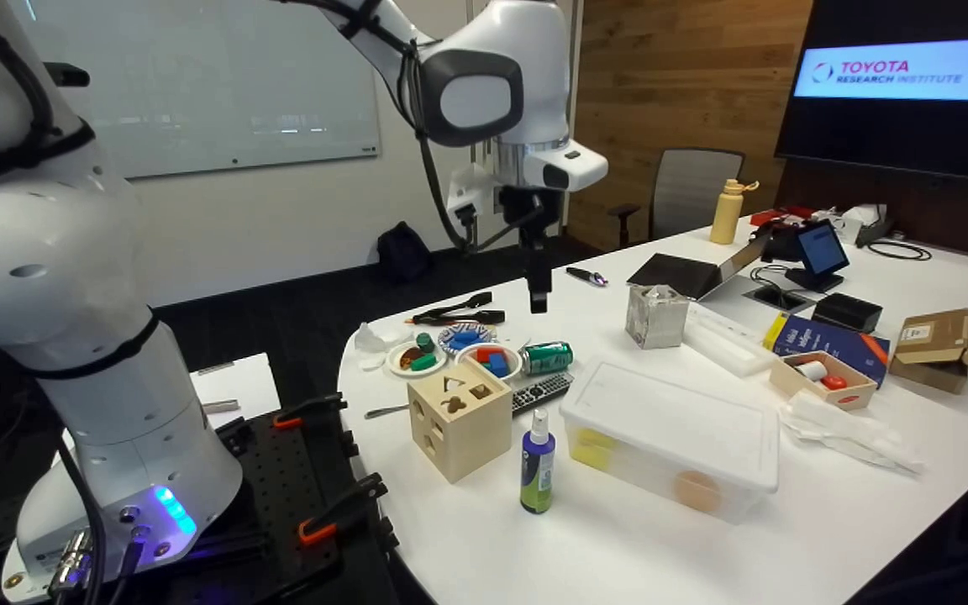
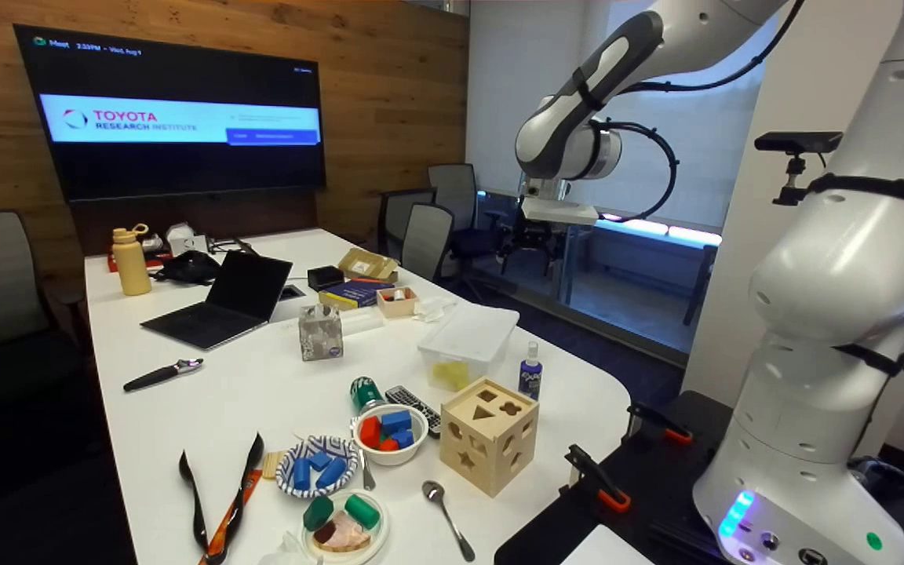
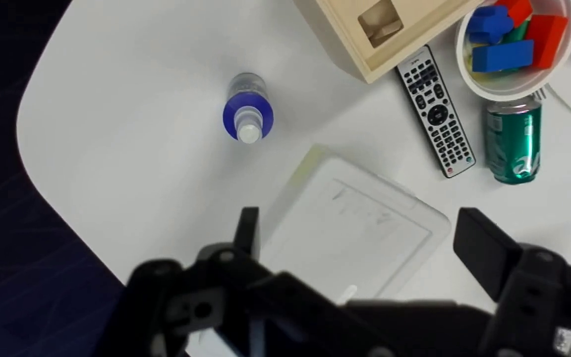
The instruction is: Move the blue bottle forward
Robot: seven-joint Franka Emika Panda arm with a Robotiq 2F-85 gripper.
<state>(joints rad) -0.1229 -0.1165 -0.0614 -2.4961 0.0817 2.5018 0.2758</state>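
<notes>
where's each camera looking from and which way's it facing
In an exterior view: beside the base, overlooking the table, facing between whiteboard and wall screen; base, arm, pincer show.
In an exterior view: also overlooking the table, facing the wood wall; base, arm, pincer show.
Wrist view: behind the pincer, facing down at the table; only the open pincer shows.
Both exterior views share the blue bottle, wooden box and wall screen.

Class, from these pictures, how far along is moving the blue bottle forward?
Done: nothing I can confirm; the blue bottle stands upright on the table near the wooden shape box, but its starting place isn't shown.
In hand: nothing; the open gripper hangs in the air, apart from the bottle.
Left: if the move hasn't happened, probably gripping the bottle, shifting it forward and letting go.
</notes>
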